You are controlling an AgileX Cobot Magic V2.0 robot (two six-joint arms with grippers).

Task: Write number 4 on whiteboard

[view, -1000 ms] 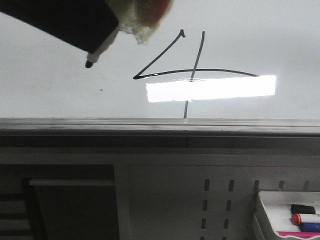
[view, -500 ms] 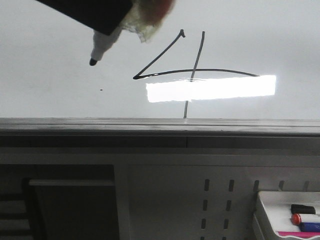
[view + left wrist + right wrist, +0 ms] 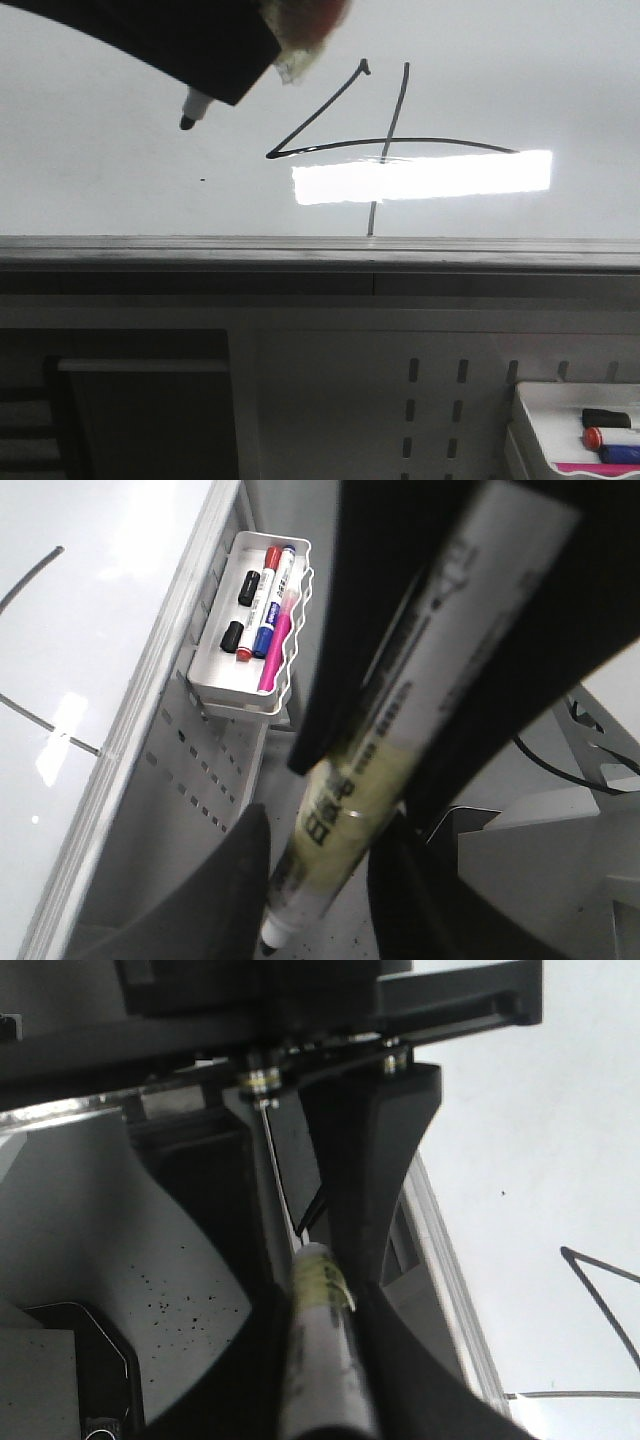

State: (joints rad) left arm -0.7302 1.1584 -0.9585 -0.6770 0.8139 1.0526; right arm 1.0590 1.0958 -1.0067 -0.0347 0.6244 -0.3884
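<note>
The number 4 is drawn in thin black lines on the whiteboard. A black-tipped marker points down-left, to the left of the 4 and above a tiny dot. A black arm part hides its barrel. In the right wrist view my right gripper is shut on the taped marker, whose rear end points toward the wrist. In the left wrist view the marker runs down between the fingers of my left gripper, which are closed on it.
A grey metal frame borders the whiteboard, with a perforated grey panel beyond it. A small white tray of spare markers hangs there, also seen as the white tray in the front view. Dark gripper bodies crowd both wrist views.
The black arm part has slid right and down over the marker, so only the tip end still shows. The tip has shifted slightly up and right. The 4 is unchanged.
</note>
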